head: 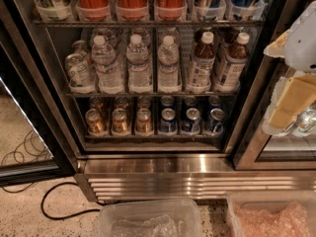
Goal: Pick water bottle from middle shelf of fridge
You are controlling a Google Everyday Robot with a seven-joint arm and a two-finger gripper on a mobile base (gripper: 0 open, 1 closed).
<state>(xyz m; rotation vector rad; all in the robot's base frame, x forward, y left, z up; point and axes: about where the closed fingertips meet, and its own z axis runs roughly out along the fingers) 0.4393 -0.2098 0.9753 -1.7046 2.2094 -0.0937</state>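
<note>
The gripper (292, 85) hung at three o'clock, against the fridge (197, 168) door frame; it was open. The water bottle (169, 65) stood upright on the middle shelf (148, 94) at twelve, unobstructed in front, with brown-drink bottles (202, 65) just beside it.

Cola cans (132, 0) above — cans (143, 122) below

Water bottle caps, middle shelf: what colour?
White on each water bottle, in the camera view; the gripper hangs at the right edge.

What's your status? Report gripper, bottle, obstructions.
Gripper at right edge, outside the fridge. Water bottle upright on middle shelf, untouched. Brown drink bottles beside it, gripper's side.
</note>
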